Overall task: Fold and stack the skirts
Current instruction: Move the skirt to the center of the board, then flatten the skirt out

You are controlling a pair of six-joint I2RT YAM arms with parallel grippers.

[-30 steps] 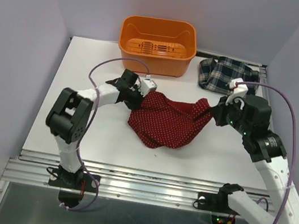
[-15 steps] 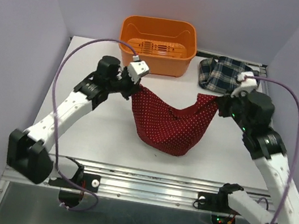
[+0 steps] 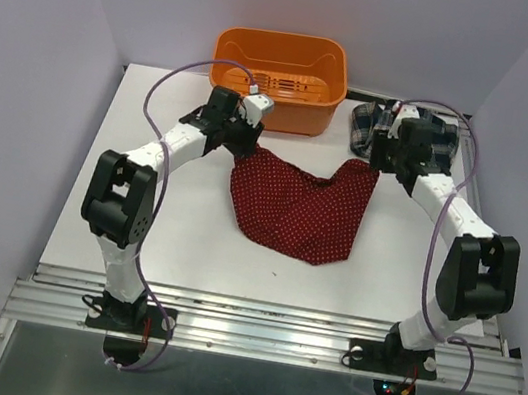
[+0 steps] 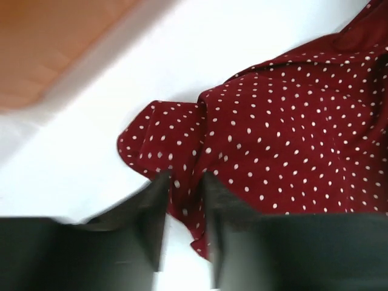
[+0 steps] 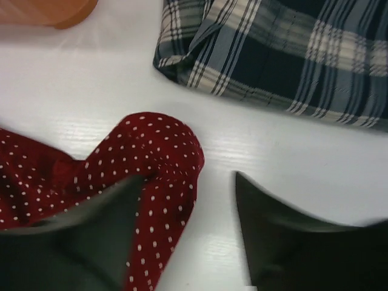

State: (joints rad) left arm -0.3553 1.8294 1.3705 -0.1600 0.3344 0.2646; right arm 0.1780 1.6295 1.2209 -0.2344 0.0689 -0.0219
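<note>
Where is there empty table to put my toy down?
The front strip of table, between the red dotted skirt and the near edge, is bare; so is the back left corner. The back right is crowded: orange bin, plaid skirt.

You are working in a robot lab, at a small test booth. You can tell because the white table (image 3: pixel 137 227) is boxed in by plain pale purple walls (image 3: pixel 32 68) on three sides. Two white and black robot arms, the left arm (image 3: pixel 127 200) and the right arm (image 3: pixel 470 268), are bolted to a silver metal rail (image 3: pixel 261 334) at the near edge. Purple cables (image 3: pixel 166 85) loop out from them, and tiny lights (image 3: pixel 384 388) glow down by the right arm's base.
</note>
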